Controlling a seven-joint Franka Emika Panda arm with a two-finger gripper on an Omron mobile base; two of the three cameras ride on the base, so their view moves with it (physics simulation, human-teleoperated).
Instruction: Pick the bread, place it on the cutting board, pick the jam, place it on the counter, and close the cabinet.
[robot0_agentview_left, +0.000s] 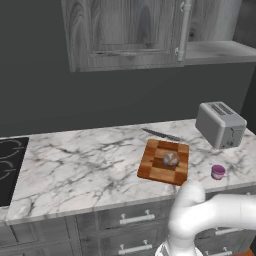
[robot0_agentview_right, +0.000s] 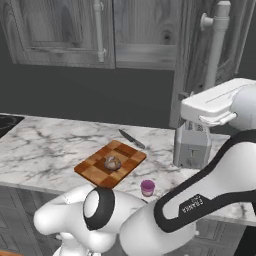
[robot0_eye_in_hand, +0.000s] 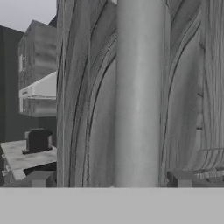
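gripper (robot0_eye_in_hand: 109, 178) fingers spread either side of cabinet (robot0_eye_in_hand: 183, 87) door's bar handle (robot0_eye_in_hand: 139, 92), very close

Arm raised high rightward, tool (robot0_eye_in_hand: 109, 178) fingertips spread apart.

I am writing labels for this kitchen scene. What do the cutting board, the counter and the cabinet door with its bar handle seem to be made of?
Cutting board: wood, matte, light and dark brown checkered blocks. Counter: likely polished marble, white with grey veins. Cabinet door: weathered grey wood, with clear grain lines. Bar handle: smooth pale grey cylinder, perhaps metal or plastic; the look leaves it open.
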